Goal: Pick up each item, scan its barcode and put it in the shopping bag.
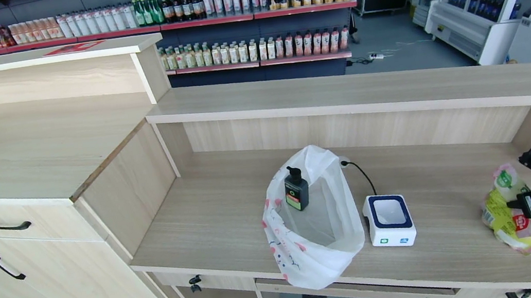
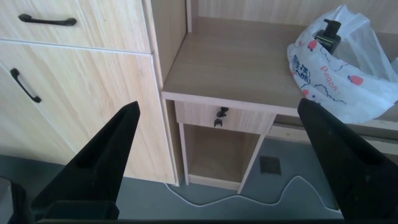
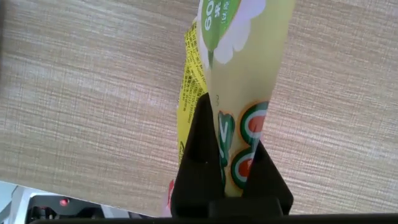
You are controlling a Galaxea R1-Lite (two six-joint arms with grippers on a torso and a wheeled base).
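A yellow-green snack bag (image 1: 510, 210) lies on the counter's right end, and my right gripper (image 1: 515, 207) is shut on it. In the right wrist view its black fingers (image 3: 205, 146) pinch the snack bag (image 3: 239, 74) above the wood surface. A white shopping bag (image 1: 314, 220) stands open at the counter's front middle, holding a black pump bottle (image 1: 296, 189). The white barcode scanner (image 1: 389, 220) sits just right of the bag. My left gripper (image 2: 217, 162) hangs open, high beside the cabinet, far from the shopping bag (image 2: 345, 65) and the bottle (image 2: 328, 36).
The wooden counter (image 1: 232, 211) has a raised back ledge (image 1: 367, 93) and a taller cabinet (image 1: 32, 150) with black handles on the left. The scanner's black cable (image 1: 359, 172) runs to the back. A drawer with a lock (image 2: 219, 116) sits under the counter edge.
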